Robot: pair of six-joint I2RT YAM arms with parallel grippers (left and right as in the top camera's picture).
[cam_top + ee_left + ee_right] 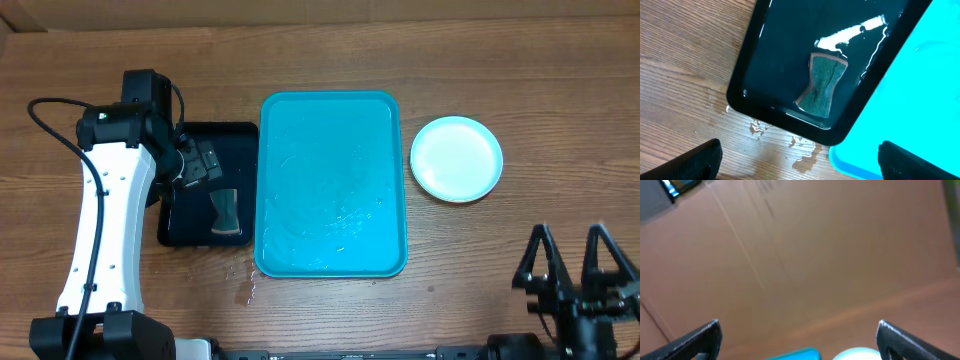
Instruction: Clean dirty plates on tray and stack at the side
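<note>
overhead view: turquoise tray (330, 185) at the centre of the table (320, 50), water streaks on its floor; one pale round plate (456, 158) with a light blue rim lies on the table just right of it, not touching. black tray (765, 65), against the turquoise tray's left side, holds a green sponge (823, 85) in shallow water. left gripper (800, 162) hovers over the black tray, jaws spread, holding nothing; right gripper (570, 262) near the table's front right, likewise spread and empty

Sponge (226, 212) in the small tray (190, 226), just left of the large tray (330, 180); plate (456, 159) to its right.
</note>
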